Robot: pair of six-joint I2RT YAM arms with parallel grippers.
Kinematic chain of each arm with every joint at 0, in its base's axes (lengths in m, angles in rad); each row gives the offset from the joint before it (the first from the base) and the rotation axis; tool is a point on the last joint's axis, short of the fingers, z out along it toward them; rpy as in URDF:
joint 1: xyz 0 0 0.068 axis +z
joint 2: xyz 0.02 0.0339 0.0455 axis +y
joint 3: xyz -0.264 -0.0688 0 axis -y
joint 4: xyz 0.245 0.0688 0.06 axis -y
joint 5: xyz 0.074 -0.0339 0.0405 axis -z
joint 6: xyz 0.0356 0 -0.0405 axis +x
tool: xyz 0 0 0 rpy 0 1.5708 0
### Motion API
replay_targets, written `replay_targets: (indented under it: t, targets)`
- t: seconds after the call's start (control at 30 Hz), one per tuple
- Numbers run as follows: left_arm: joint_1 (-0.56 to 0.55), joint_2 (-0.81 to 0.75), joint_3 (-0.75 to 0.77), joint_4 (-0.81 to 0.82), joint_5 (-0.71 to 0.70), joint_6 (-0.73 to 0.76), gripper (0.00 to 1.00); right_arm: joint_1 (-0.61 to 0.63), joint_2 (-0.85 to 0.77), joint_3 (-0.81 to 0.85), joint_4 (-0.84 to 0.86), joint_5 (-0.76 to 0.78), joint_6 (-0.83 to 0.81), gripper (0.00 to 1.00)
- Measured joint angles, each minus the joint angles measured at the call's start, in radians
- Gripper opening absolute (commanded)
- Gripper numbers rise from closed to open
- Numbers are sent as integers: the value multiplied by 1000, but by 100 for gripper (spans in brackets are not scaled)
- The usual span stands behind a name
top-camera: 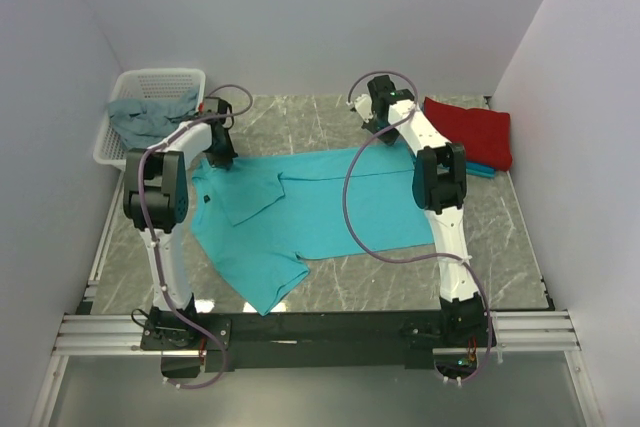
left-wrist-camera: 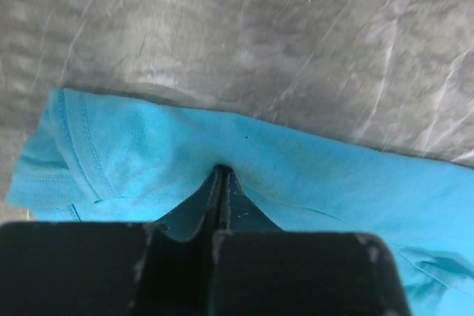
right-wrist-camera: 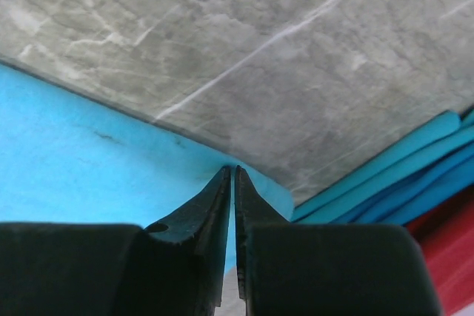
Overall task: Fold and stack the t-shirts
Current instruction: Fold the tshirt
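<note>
Two robot arms are bolted at the near edge of a grey marbled table [top-camera: 500,237]. Just beyond their bases a bright turquoise t-shirt [top-camera: 320,212] lies spread flat and sideways across the middle of the table. One sleeve splays toward the near edge, and a smaller flap of cloth is folded in over the left part of the body. Both arms reach over the shirt to its far edge. The left gripper [left-wrist-camera: 222,173] is closed, its empty fingers over the turquoise cloth beside a stitched hem at the shirt's far left. The right gripper [right-wrist-camera: 231,172] is closed to a hairline slit at the far right corner of the cloth and is empty over that edge. Further back on the right, a folded red shirt [top-camera: 470,127] rests on a folded turquoise-blue shirt [top-camera: 482,171], right beside the spread one. In the far left corner a white basket [top-camera: 160,77] holds a crumpled grey-blue shirt [top-camera: 145,117]. The step in hand looks like the lengthwise fold of the turquoise shirt. The next move probably calls for both arms to grip the cloth, lift together and carry the far edge evenly toward the near edge, keeping the cloth taut between them.
</note>
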Motion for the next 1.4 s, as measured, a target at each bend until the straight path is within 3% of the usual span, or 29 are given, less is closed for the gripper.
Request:
replay_targets:
  t: [0.13, 0.2, 0.3, 0.5, 0.63, 0.73, 0.77, 0.97, 1.17, 1.4]
  targets:
    - [11, 16, 50, -26, 20, 6, 14, 0, 7, 2, 36, 27, 6, 14]
    - [17, 14, 67, -28, 39, 16, 30, 0, 0, -33, 105, 33, 24, 21]
    - [24, -11, 68, -13, 85, 29, 40, 0, -41, -116, 194, 27, 47, 25]
    - [18, -203, 18, 81, 269, 39, 46, -4, -186, -152, 245, -55, 96, 29]
    - [-26, -325, -62, 234, 445, 26, 44, -18, -460, -299, 279, -229, 139, 31]
    - [-103, -314, -85, 333, 542, 2, 38, -60, -706, -476, 298, -416, 173, 32]
    - [-139, -290, -84, 361, 570, -10, 26, -85, -794, -541, 308, -489, 184, 32]
    - [-360, 42, 113, 406, 623, -72, 1, -243, -1179, -930, 339, -731, 219, 32]
    - [-496, 325, 362, 372, 571, -129, 0, -332, -1334, -1224, 326, -825, 220, 32]
    - [-510, 397, 475, 356, 491, -174, 0, -390, -1347, -1261, 317, -894, 215, 32]
